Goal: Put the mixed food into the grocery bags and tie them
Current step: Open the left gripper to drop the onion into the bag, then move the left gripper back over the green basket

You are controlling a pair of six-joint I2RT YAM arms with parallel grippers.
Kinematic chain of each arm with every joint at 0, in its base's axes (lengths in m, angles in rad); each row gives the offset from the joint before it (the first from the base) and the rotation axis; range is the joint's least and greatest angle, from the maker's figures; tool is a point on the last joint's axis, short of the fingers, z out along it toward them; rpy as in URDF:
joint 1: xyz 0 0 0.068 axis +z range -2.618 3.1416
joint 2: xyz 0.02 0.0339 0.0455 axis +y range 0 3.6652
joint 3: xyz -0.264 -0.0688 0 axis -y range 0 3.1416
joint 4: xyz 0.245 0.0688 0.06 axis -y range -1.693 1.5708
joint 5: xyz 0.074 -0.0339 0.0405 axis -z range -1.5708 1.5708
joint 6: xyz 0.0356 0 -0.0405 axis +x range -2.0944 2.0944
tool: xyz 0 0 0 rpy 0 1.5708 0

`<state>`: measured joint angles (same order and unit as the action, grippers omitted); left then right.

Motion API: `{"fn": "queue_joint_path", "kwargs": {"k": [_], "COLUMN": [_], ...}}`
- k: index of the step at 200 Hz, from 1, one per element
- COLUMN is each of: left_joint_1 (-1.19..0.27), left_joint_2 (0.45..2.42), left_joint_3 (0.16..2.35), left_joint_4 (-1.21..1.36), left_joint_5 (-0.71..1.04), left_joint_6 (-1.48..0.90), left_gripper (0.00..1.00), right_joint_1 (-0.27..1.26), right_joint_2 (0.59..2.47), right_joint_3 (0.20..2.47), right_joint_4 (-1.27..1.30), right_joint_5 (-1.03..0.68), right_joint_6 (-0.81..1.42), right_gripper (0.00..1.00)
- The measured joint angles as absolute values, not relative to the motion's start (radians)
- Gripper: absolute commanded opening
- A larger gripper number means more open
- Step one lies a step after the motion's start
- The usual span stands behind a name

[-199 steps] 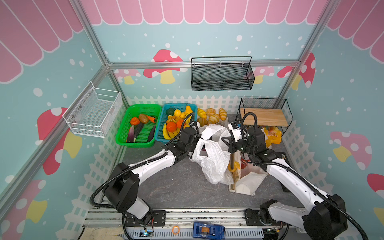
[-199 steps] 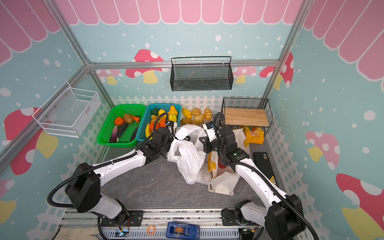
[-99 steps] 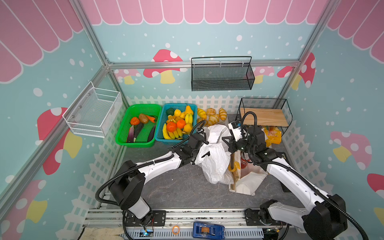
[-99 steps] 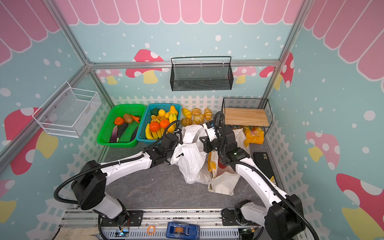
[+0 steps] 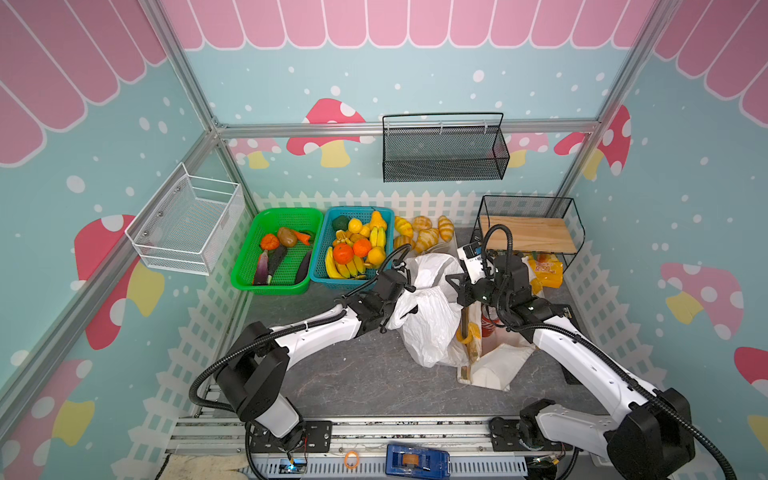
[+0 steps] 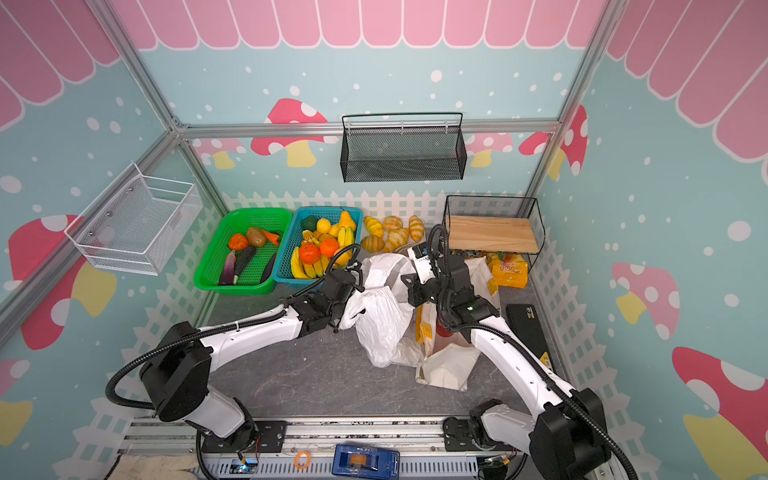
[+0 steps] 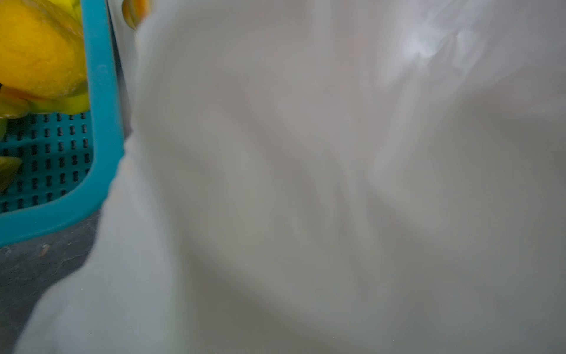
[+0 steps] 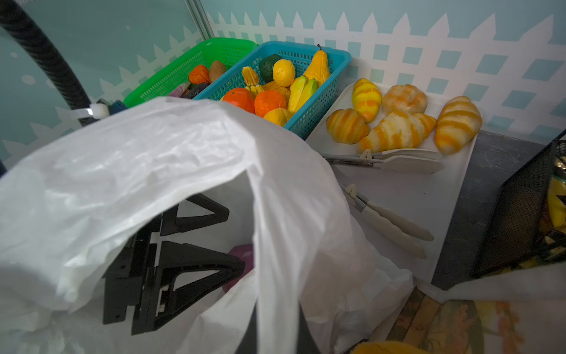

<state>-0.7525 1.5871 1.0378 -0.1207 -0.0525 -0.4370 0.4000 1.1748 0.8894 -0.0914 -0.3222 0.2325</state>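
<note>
On the grey stone-patterned tabletop (image 5: 353, 374), my right pincer (image 5: 454, 284) clenches the thin crinkly white plastic bag (image 5: 428, 328) by its rim. My left pincer (image 8: 235, 239) gapes inside it, beside a round purple onion (image 8: 245, 254). Beyond: a perforated teal plastic basket (image 8: 317, 102), then a white picket fence (image 5: 365, 199).

My left gripper (image 5: 408, 287) is pushed into the bag (image 5: 430, 328) from its left side, fingertips lost in the white folds. My right gripper (image 5: 454, 286) is pinched closed on the bag's rim opposite and holds that edge up. The bag stands on the table (image 5: 353, 374) and touches the tote (image 5: 494, 368), which lies on its side with a red can (image 5: 487, 328) in its mouth. Beyond my left arm sit the green basket (image 5: 246, 266) and the blue basket (image 5: 318, 249), side by side, with croissants (image 5: 428, 237) just right of them.
</note>
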Motion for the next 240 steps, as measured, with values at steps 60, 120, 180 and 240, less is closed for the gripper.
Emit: {"fn": "queue_joint_path", "kwargs": {"k": [60,120,180,240], "left_joint_1": [-0.733,-0.648,-0.538,-0.415], "left_joint_2": [1.5,1.336,1.172,1.091], "left_joint_3": [1.003,0.992,0.958,0.981], "left_joint_4": [-0.109,-0.125,-0.159,-0.247], "left_joint_5": [0.002,0.134,0.255,0.363], "left_joint_6": [-0.437,-0.437,-0.443,-0.456], "left_gripper": [0.84,0.84,0.84,0.84], "right_joint_1": [0.4,0.399,0.399,0.399], "right_joint_2": [1.175,1.191,1.192,1.196], "right_joint_3": [0.889,0.904,0.907,0.907], "right_joint_4": [-0.091,-0.109,-0.105,-0.094], "right_joint_5": [-0.278,-0.177,-0.185,-0.217], "right_joint_6": [0.209,0.171,0.17,0.171], "right_gripper": [0.0,0.0,0.0,0.0]}}
